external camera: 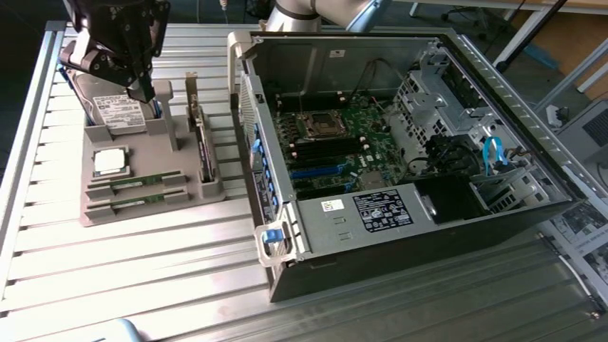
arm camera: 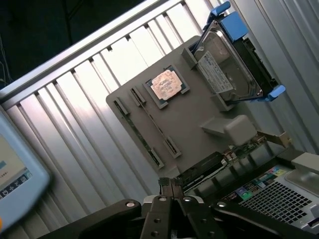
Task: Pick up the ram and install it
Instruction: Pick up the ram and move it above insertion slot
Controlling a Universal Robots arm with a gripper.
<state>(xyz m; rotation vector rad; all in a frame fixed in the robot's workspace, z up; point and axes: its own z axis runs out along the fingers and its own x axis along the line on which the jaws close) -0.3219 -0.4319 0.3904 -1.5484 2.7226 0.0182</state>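
Observation:
Two thin green ram sticks (external camera: 141, 182) (external camera: 141, 202) lie side by side in slots at the front of a grey holder tray (external camera: 156, 153), at the exterior view's left. In the wrist view they show edge-on as narrow strips (arm camera: 154, 122) (arm camera: 141, 142) on the tray (arm camera: 199, 114). My black gripper (external camera: 147, 91) hangs above the tray's far end, over the hard drive (external camera: 119, 110), well clear of both sticks. Its fingers (arm camera: 172, 186) are pressed together with nothing between them.
The tray also carries a square silver processor (external camera: 109, 162) (arm camera: 168, 85) and an upright expansion card (external camera: 201, 142). The open computer case (external camera: 399, 214), with its motherboard (external camera: 342, 142) exposed, lies at the exterior view's right on the ribbed metal table (external camera: 142, 271).

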